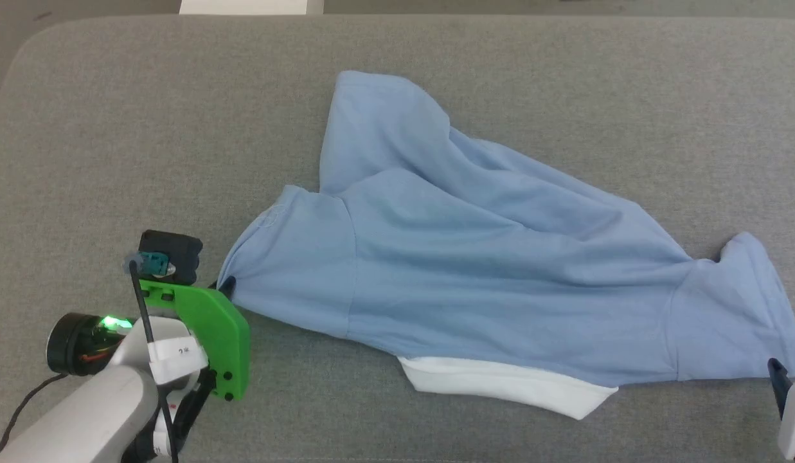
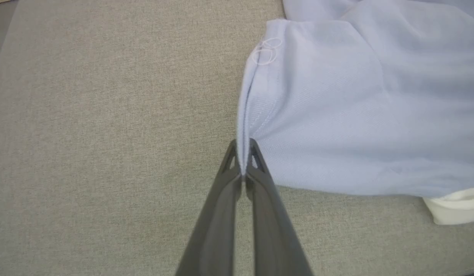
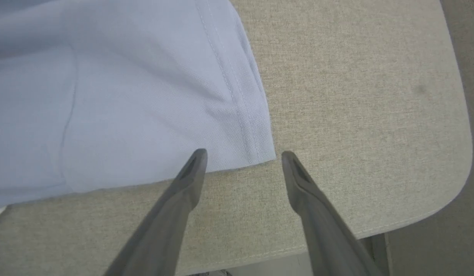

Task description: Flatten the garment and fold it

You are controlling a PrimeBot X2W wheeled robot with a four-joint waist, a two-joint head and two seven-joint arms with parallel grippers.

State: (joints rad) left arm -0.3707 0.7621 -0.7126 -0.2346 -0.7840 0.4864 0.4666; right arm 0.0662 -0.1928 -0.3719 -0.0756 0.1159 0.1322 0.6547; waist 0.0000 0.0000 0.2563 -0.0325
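Left gripper (image 2: 242, 149) clamps the garment (image 1: 474, 257) at one sleeve; right gripper (image 3: 240, 155) — fingers apart — at the other.

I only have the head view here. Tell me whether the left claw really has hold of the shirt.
Observer: Yes. In the left wrist view the left claw is shut, with the edge of the sleeve pinched between its tips.
Operator: Now check the right claw.
Observer: In the right wrist view the right claw is open. The other sleeve's hem corner lies between its spread fingers, and it grips nothing.
Operator: Report the table edge near it.
Observer: In that same view the padded table's rounded corner shows to the right of the claw.
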